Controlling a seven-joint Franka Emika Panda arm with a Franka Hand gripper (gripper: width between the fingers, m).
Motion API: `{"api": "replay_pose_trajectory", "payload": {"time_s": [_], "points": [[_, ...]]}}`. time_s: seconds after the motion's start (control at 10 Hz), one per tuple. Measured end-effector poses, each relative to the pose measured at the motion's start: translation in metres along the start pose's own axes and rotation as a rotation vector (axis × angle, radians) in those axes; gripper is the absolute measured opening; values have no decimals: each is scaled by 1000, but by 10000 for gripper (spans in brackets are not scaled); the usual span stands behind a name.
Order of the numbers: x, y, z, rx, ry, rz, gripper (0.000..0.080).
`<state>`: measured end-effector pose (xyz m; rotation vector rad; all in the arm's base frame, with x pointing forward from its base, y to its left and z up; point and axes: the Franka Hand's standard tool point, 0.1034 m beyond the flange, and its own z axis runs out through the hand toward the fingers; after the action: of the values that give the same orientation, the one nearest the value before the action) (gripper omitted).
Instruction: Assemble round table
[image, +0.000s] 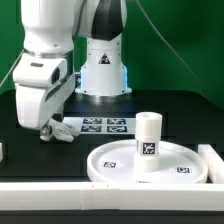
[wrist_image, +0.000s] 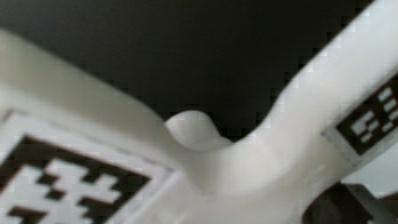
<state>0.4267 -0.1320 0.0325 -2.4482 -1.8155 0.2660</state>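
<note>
1. The pincer (image: 48, 131) hangs low over the black desk (image: 20, 165), pointing down from the white arm.
2. Its jaws look drawn in on the cross-shaped piece (image: 62, 136), whose white arms jut out at its tips; whether the piece rests on the desk cannot be told.
3. In the wrist view that cross-shaped piece (wrist_image: 231, 160) fills the picture, blurred and very near, with a black-white tag (wrist_image: 71, 185) on one arm.
4. The marker board (image: 105, 125) lies flat near the pincer, toward the exterior view's right.
5. The round disc (image: 115, 165) lies well apart from the pincer, farther to the exterior view's right and nearer the camera.
6. The cylinder leg (image: 148, 140) stands upright on the disc, tag facing the camera.
7. A long white bar (image: 60, 195) runs along the desk's near edge, in front of pincer and disc.
</note>
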Motion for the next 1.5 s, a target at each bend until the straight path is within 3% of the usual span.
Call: {"api": "replay_pose_trajectory", "payload": {"time_s": [0.1, 0.3, 0.4, 0.5, 0.6, 0.9, 1.0, 1.1, 1.2, 1.3, 1.5], "points": [[5, -1, -11, 44, -11, 50, 459], [17, -7, -39, 164, -45, 144, 459], [22, -2, -49, 196, -45, 148, 459], [33, -1, -65, 291, -30, 173, 459], [39, 11, -71, 294, -10, 185, 459], [38, 7, -67, 300, -13, 188, 459], [45, -5, -68, 390, -20, 274, 459], [62, -3, -73, 449, -7, 301, 459], [80, 8, -80, 463, 37, 307, 459], [88, 15, -83, 456, 87, 308, 459], [86, 20, -83, 446, 129, 320, 459]]}}
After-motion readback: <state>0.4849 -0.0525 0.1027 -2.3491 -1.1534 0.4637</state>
